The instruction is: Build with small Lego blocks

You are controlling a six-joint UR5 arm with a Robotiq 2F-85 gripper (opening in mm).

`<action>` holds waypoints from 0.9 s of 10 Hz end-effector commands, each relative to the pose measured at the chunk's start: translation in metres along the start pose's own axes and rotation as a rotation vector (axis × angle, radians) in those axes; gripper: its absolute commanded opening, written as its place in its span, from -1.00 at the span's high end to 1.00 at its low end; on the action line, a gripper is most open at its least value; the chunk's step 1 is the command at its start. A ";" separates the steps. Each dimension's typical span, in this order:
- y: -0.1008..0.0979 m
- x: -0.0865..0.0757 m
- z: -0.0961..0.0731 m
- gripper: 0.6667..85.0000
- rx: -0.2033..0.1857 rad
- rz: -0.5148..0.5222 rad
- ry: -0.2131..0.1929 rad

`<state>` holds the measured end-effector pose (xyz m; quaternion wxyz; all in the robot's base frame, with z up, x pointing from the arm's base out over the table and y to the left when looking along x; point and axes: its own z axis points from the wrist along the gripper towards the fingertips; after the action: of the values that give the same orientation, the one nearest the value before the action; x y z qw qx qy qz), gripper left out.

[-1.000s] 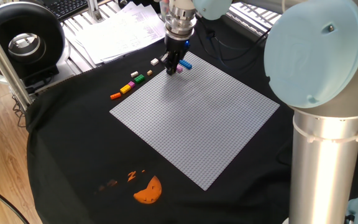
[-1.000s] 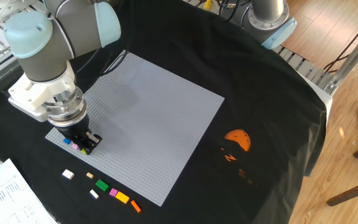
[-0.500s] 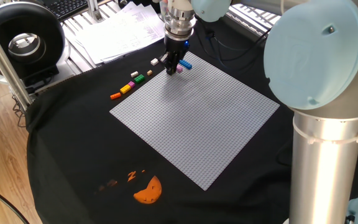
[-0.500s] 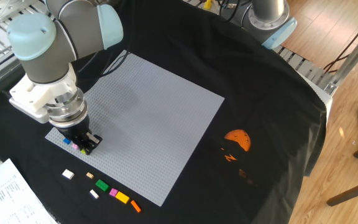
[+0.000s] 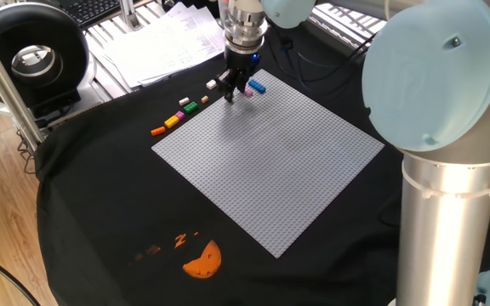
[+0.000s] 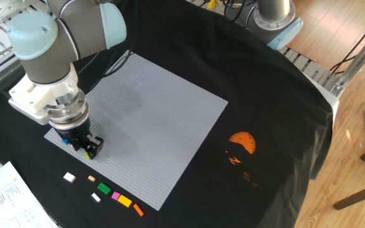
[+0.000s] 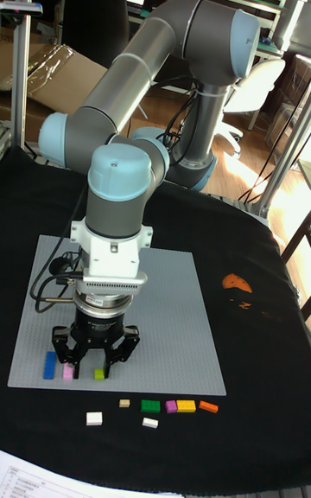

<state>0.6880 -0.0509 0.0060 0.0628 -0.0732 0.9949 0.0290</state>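
our gripper (image 7: 87,367) hangs with fingers spread and empty, straddling a small green block (image 7: 99,373) on the baseplate (image 7: 164,308); the spare blocks (image 7: 177,406) lie just beyond its tips, off the plate's edge.

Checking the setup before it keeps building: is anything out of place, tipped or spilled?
Nothing stands out. The loose bricks lie in a tidy row on the black cloth beside the grey baseplate, and the blue brick and pink brick sit on its edge by the tool.
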 end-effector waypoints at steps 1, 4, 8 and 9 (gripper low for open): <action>0.002 -0.004 0.002 -0.11 -0.013 0.004 -0.013; -0.001 -0.003 0.003 0.33 -0.004 0.010 -0.013; -0.002 0.003 -0.001 0.97 0.001 0.032 0.009; -0.002 0.003 -0.001 0.97 0.001 0.032 0.009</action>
<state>0.6861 -0.0531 0.0044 0.0594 -0.0650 0.9958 0.0259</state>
